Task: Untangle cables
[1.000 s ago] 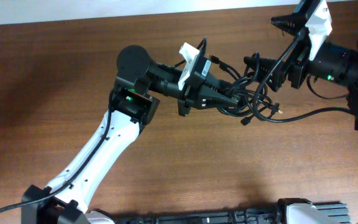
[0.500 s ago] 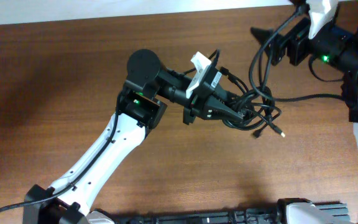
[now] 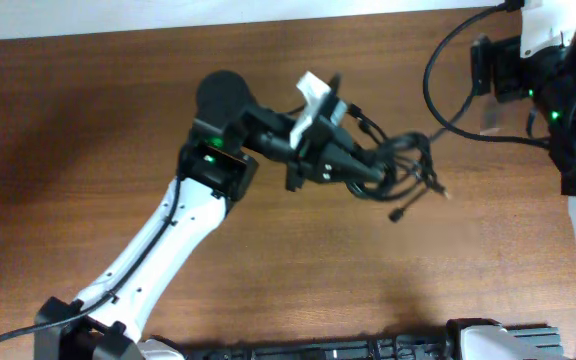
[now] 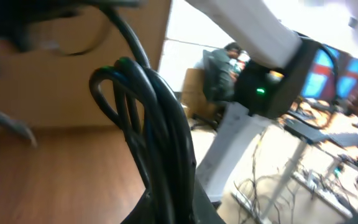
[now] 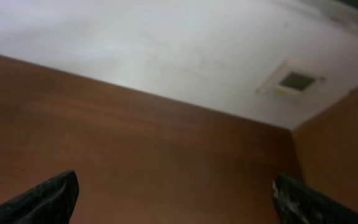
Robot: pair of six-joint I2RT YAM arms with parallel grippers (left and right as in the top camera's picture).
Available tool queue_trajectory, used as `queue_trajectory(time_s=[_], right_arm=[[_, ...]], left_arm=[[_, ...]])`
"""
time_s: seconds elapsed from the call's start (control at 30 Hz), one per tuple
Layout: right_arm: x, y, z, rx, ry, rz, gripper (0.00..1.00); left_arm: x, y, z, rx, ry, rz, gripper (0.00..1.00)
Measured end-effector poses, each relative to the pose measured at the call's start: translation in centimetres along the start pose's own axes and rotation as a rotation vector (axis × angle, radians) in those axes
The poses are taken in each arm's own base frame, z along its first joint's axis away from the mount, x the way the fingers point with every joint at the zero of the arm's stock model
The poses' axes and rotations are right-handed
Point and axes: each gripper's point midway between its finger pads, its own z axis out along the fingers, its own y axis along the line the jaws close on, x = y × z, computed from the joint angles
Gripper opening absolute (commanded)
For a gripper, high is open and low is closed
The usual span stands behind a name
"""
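My left pincer [image 3: 366, 172] is clamped together on the cables [image 3: 408, 165], a knotted black bundle just right of centre in the overhead view, above the brown worktop [image 3: 88, 120]; one plug end [image 3: 395, 215] sticks out below the knot; in my left wrist view the cords loop up through mid-frame; my right pincer [image 3: 485, 68], upper right, stands wide apart, holding nothing.
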Motion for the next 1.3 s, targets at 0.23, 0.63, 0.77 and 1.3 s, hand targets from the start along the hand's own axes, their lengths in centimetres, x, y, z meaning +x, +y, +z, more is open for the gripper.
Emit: queue_trajectory(time_s=[0.23, 0.63, 0.77, 1.3], right_arm=[[5.3, 2.2, -0.6, -0.108, 0.209, -0.115, 0.99], [7.0, 9.1, -3.2, -0.536, 0.181, -0.29, 0.99], [6.2, 10.4, -3.9, -0.619, 0.125, -0.278, 0.99], [-0.4, 10.9, -5.9, -0.658, -0.146, -0.135, 0.99]], left_arm=[[0.3, 5.0, -4.9, -0.262, -0.069, -0.168, 0.0], [0.7, 6.7, -7.5, -0.373, -0.077, -0.124, 0.0], [2.1, 6.0, -7.2, -0.329, -0.033, -0.089, 0.0], [3.6, 4.1, -4.4, -0.203, 0.023, 0.067, 0.0]])
